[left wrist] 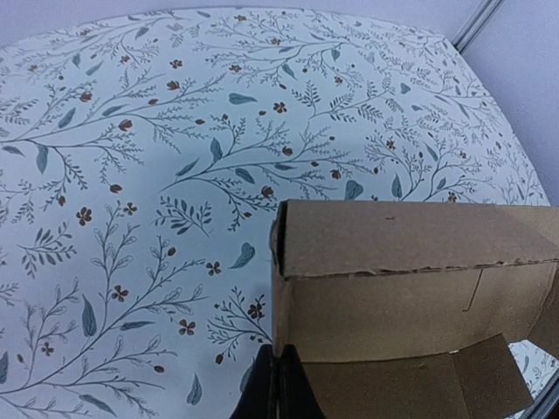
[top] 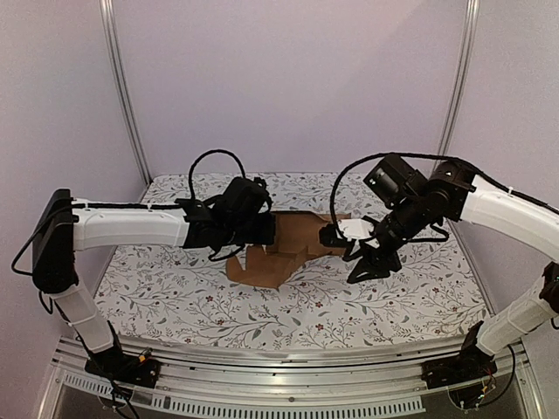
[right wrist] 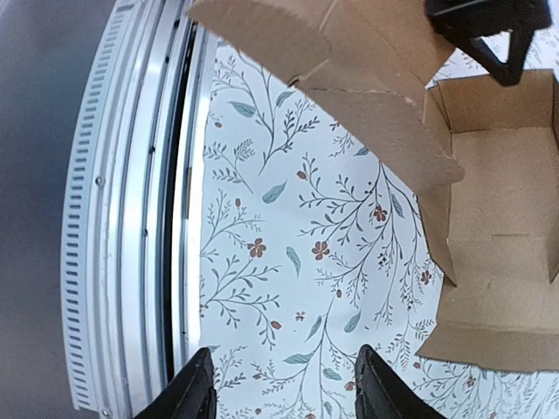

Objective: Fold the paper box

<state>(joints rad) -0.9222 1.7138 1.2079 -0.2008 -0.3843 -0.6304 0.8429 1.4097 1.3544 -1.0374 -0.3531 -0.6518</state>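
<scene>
The left gripper (left wrist: pixel 278 367) has its fingers drawn almost together, pinching the lower corner of the paper box (left wrist: pixel 402 288), which is half folded and stands mid-table. The right gripper (right wrist: pixel 288 388) is about half open and holds nothing, above the floral table (right wrist: pixel 288 227), just beside the box's flaps.

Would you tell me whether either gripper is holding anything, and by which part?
The left gripper appears to pinch the paper box by its edge nearest that arm; the right gripper is open, empty.
</scene>
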